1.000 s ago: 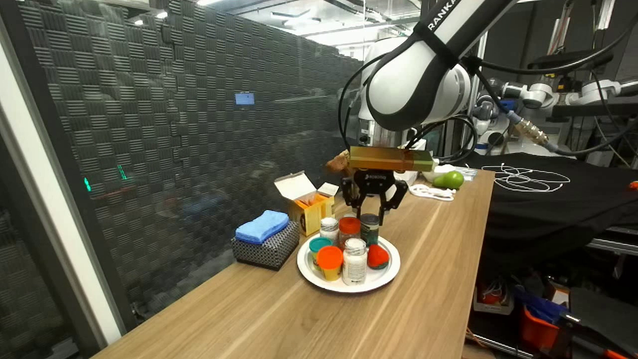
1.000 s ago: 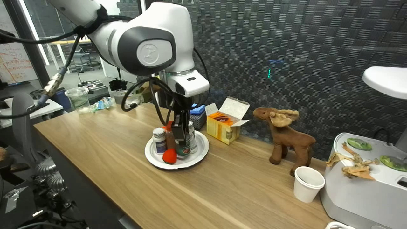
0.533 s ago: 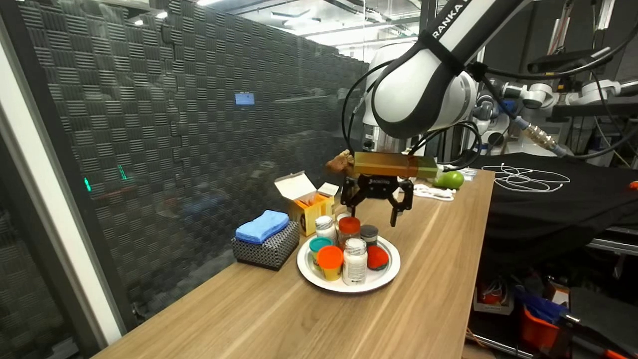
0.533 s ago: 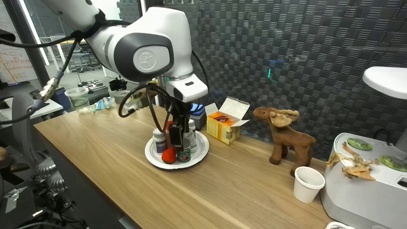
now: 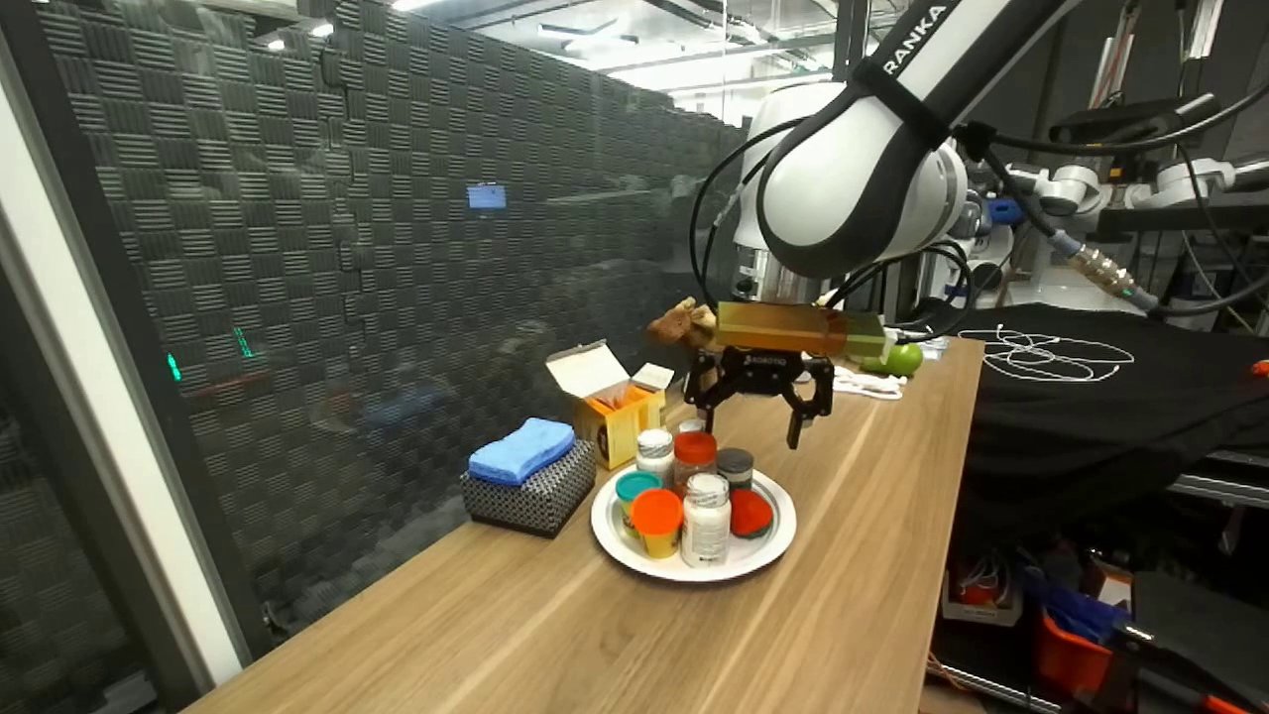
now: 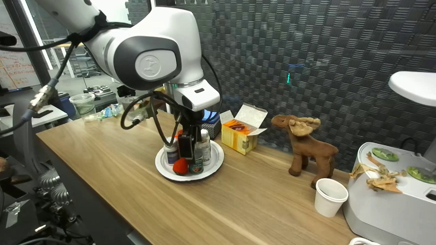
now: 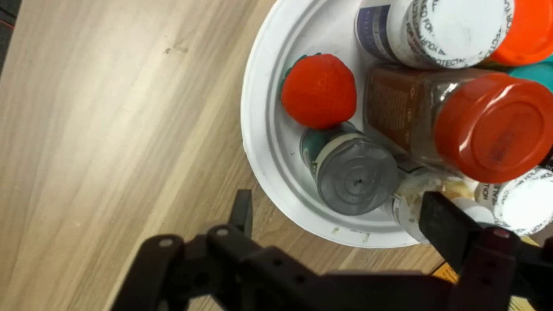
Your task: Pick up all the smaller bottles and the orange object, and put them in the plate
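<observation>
The white plate (image 5: pixel 613 550) carries several small bottles in both exterior views. Among them are a teal-capped tub (image 5: pixel 635 486), an orange-capped tub (image 5: pixel 656 516), a white bottle (image 5: pixel 706 531) and a red-capped jar (image 5: pixel 695 451). A grey-capped jar (image 7: pixel 357 179) stands slightly tilted at the plate's edge in the wrist view. Beside it lies a red-orange rounded object (image 7: pixel 319 91), seemingly the orange object. My gripper (image 5: pixel 751 431) is open above the grey-capped jar's side of the plate, nothing between its fingers. In an exterior view the gripper (image 6: pixel 188 149) hides part of the bottles.
A blue cloth (image 5: pixel 520 451) lies on a patterned box close to the plate. Behind stands an open yellow box (image 5: pixel 620 426). Farther along are a brown toy moose (image 6: pixel 306 146), white cups (image 6: pixel 328 197) and a green pear (image 5: pixel 897 359). The wooden table (image 6: pixel 238 207) ends at a long edge.
My gripper has opened and let go of the grey-capped jar, which now sits lower, on the plate. The arm has shifted sideways from it, and the fingertips stand above the jars.
</observation>
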Tool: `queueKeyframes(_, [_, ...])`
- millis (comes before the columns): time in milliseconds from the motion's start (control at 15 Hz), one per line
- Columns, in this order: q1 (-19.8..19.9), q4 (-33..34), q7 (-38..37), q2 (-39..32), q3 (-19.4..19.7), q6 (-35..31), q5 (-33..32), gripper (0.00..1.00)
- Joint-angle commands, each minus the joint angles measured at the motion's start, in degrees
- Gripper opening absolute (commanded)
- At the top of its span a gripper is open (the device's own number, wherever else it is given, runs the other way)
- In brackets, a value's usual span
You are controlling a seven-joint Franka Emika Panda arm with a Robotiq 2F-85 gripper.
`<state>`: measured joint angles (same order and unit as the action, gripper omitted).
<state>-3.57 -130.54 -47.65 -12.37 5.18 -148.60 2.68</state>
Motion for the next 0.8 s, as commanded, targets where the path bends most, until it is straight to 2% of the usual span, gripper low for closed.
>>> queueKeyframes(0, [-0.3,-3.5,-2.6,5.7,1.0,-0.1,-3.0,1.0])
queueKeyframes(200, [-0.4,-3.8,-5.9,9.9,1.5,2.8,-8.8,1.0])
queueKeyframes(333, [0.1,-2.6,-6.6,12.8,0.9,10.2,-14.9,1.0])
queueKeyframes(533, [1.2,-0.6,3.7,17.1,-1.6,22.8,-15.0,1.0])
queueKeyframes(733, [1.6,0.7,12.7,20.6,-3.0,30.1,-14.9,1.0])
